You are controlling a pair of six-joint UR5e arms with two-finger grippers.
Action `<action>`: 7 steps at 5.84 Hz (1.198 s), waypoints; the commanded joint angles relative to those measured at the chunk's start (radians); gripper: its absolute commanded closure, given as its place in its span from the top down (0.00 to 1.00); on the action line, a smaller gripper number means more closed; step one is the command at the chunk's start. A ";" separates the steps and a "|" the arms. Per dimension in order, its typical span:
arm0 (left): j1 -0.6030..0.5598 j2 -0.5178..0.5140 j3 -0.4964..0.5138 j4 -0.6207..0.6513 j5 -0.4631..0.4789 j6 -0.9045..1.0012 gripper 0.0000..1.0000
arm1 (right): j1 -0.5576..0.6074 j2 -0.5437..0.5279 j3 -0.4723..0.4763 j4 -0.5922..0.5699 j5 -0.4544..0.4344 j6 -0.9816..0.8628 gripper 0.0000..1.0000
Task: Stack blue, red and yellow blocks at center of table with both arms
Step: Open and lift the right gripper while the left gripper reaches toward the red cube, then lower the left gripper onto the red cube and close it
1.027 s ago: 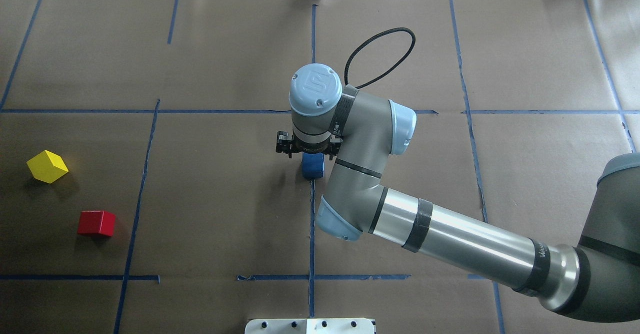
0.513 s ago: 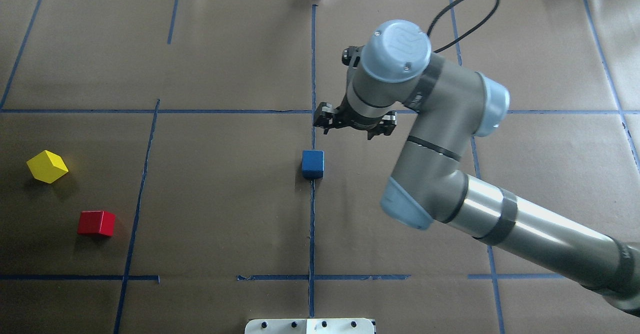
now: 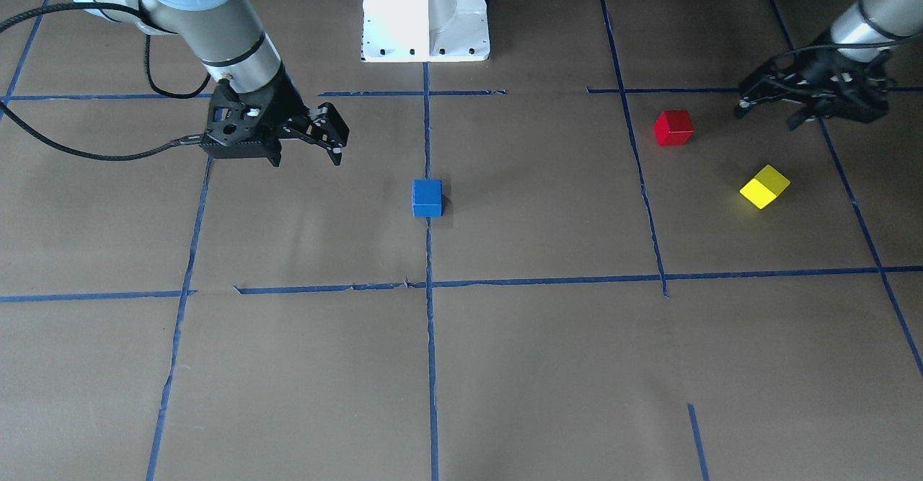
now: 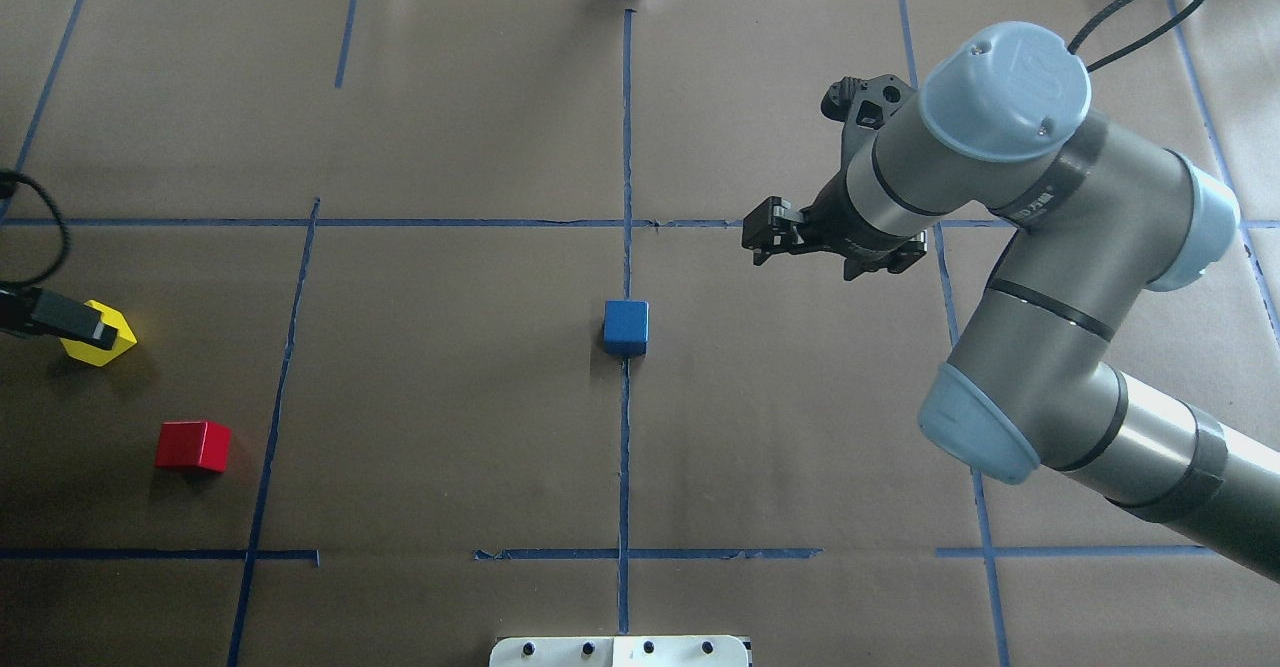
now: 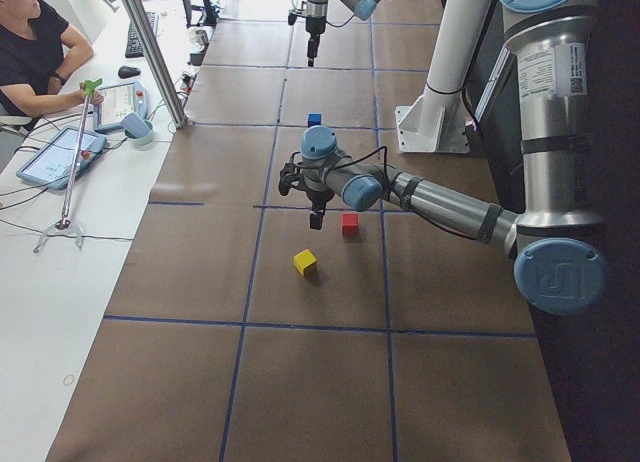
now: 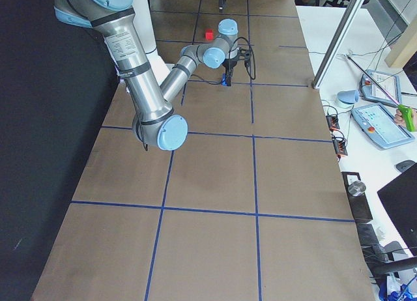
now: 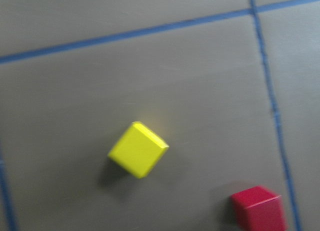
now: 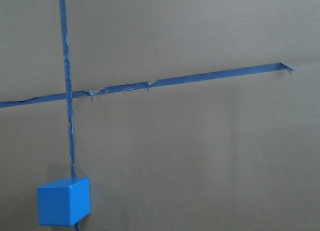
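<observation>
Three pieces: small, hard-edged blue cube, matching red cube and yellow cube, on a brown paper-covered table.
Blue cube: at table centre, on a blue tape line, clear of both grippers.
Red and yellow cubes: far left, well apart from centre; near each other, not touching; yellow sits diagonal to the grid.
Left gripper: spread wide, empty, hovering by that pair.
Right gripper: jaws apart, empty, right of centre.
Handling (judged): light, rigid, smooth-faced; grip two opposite flat sides, jaws square to them; yellow needs a wrist turn.
</observation>
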 commanded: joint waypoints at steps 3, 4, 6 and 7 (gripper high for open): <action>0.328 -0.006 -0.011 -0.039 0.279 -0.391 1.00 | 0.007 -0.037 0.031 0.003 0.002 -0.001 1.00; 0.356 -0.006 -0.003 -0.038 0.282 -0.402 1.00 | 0.007 -0.037 0.031 0.003 0.002 -0.001 1.00; 0.356 0.047 -0.011 -0.045 0.282 -0.377 1.00 | 0.005 -0.037 0.029 0.003 0.000 -0.001 1.00; 0.356 0.085 -0.006 -0.096 0.274 -0.352 1.00 | 0.004 -0.037 0.028 0.002 0.000 -0.001 1.00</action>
